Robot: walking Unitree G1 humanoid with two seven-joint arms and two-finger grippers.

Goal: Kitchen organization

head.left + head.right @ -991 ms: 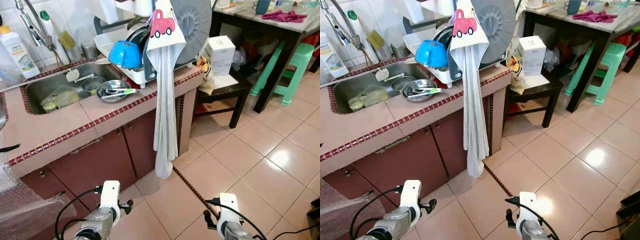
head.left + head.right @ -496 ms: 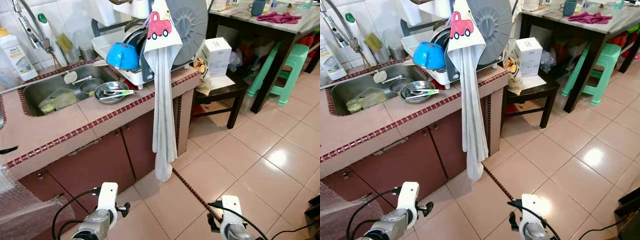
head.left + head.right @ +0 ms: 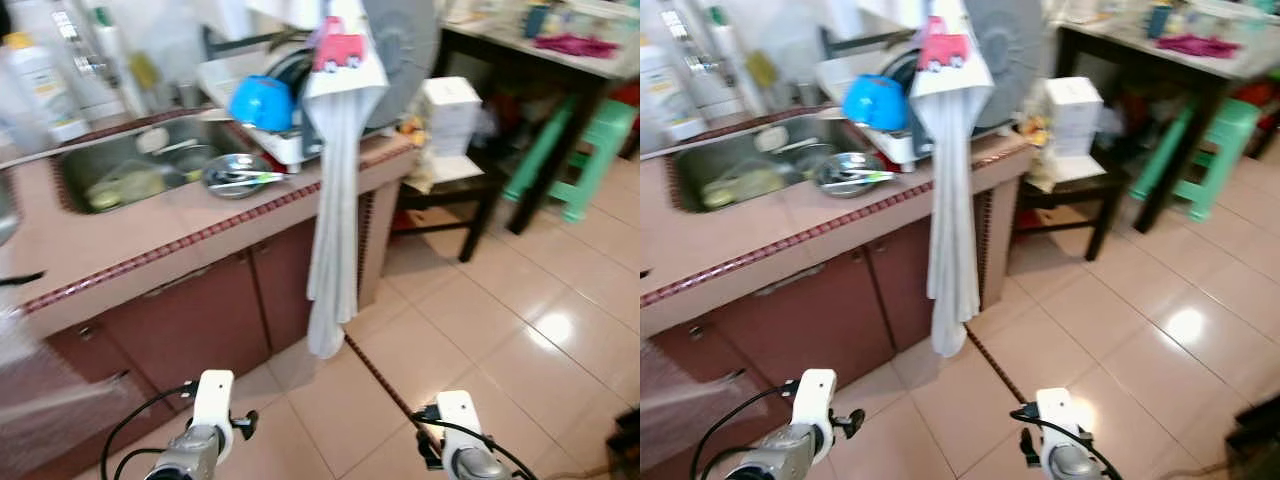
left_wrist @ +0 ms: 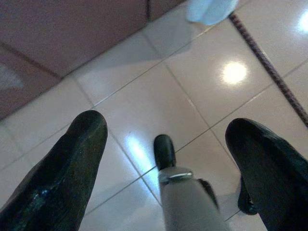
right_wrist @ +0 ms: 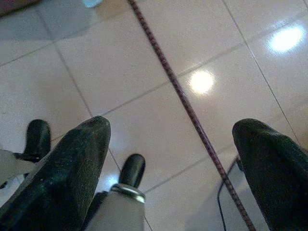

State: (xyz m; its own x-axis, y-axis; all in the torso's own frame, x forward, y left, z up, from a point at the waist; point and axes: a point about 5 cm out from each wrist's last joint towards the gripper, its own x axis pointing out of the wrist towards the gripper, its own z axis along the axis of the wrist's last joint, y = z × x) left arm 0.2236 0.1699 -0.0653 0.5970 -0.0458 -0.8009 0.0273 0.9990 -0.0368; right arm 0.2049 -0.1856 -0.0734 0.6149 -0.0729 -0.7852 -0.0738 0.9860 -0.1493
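Note:
A tiled kitchen counter (image 3: 150, 250) runs across the left, with a steel sink (image 3: 130, 180) holding dishes. A steel bowl with utensils (image 3: 232, 176) stands by the sink's edge. A blue bowl (image 3: 262, 103) rests upside down on the dish rack (image 3: 290, 145), beside a large grey round lid (image 3: 400, 50). A long white towel with a red car (image 3: 335, 200) hangs over the counter's front. Both arms hang low over the floor, the left arm (image 3: 210, 400) and the right arm (image 3: 455, 465). My left gripper (image 4: 166, 127) and right gripper (image 5: 173, 126) are open and hold nothing.
A detergent bottle (image 3: 35, 85) stands behind the sink. To the right are a low black table (image 3: 455, 185) carrying a white box (image 3: 450, 105), a green stool (image 3: 575, 150) and a dark table with a purple cloth (image 3: 575, 45). Bubble wrap (image 3: 30, 400) lies bottom left. A dark tile stripe (image 5: 183, 96) crosses the floor.
The whole picture has shifted slightly and turned blurred, so the camera has moved. Nothing on the counter has moved, and both arms still hang low with open grippers.

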